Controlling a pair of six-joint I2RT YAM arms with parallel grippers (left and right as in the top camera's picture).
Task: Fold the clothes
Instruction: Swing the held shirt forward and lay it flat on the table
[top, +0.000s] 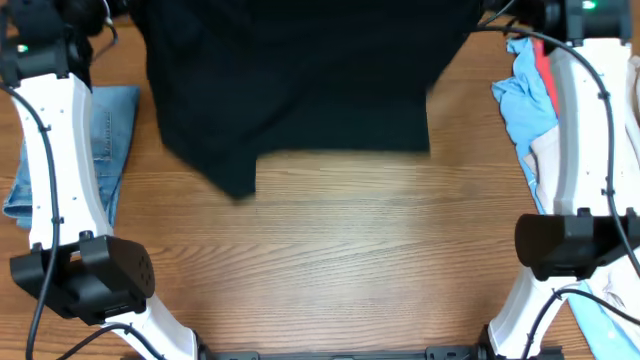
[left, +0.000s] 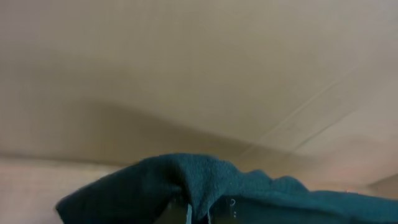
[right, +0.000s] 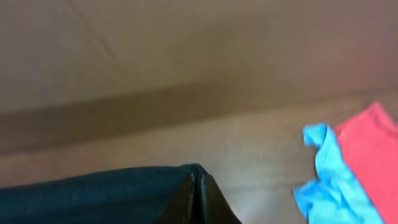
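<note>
L gripper (left: 198, 214) fully closed, pinching a bunched edge of the black T-shirt (top: 290, 80). R gripper (right: 198, 200) likewise clamped on another edge of it. Prob. each has a far corner so the cloth stretches flat betw. them before a fold. Shirt spreads over the far part of the surface (top: 340, 250), just right of the jeans (top: 112, 130). Long axis runs side to side, free edge facing the robot, one corner dipping lower on the jeans side. Blue & red clothes (top: 525, 95) sit past the shirt, away from the jeans.

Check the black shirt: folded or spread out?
Spread out, not folded. The black shirt stretches wide across the far side of the table, its edge pinched in the shut left gripper and right gripper.
</note>
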